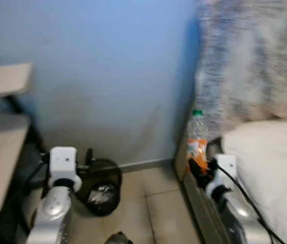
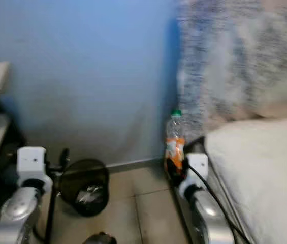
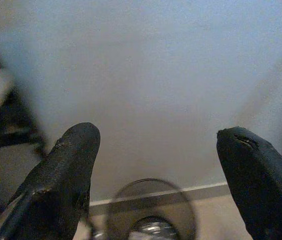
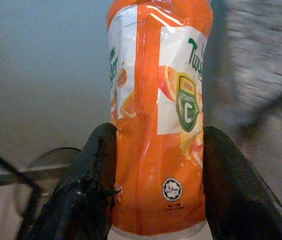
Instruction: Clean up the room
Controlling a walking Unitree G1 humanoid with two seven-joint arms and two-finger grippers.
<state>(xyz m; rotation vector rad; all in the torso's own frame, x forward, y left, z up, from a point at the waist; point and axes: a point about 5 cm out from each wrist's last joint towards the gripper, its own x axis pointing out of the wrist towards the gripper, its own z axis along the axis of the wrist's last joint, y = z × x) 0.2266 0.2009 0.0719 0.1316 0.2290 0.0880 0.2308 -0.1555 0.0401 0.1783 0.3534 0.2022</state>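
Note:
A clear plastic bottle [image 1: 197, 136] with a green cap and an orange label stands upright in my right gripper [image 1: 198, 170], beside the bed's edge. In the right wrist view both black fingers [image 4: 93, 185] press the orange label of the bottle [image 4: 158, 115]. A dark round waste bin [image 1: 100, 186] with a crumpled liner sits on the floor against the blue wall, to the left of the bottle. My left gripper [image 3: 155, 170] is open, held above the bin [image 3: 149, 212] with nothing between its fingers.
A bed with a white mattress [image 1: 270, 162] and a speckled curtain behind it fills the right side. Pale wooden shelves [image 1: 1, 127] on a dark frame stand at the left. Beige floor tiles [image 1: 153, 203] run between them up to the blue wall [image 1: 107, 76].

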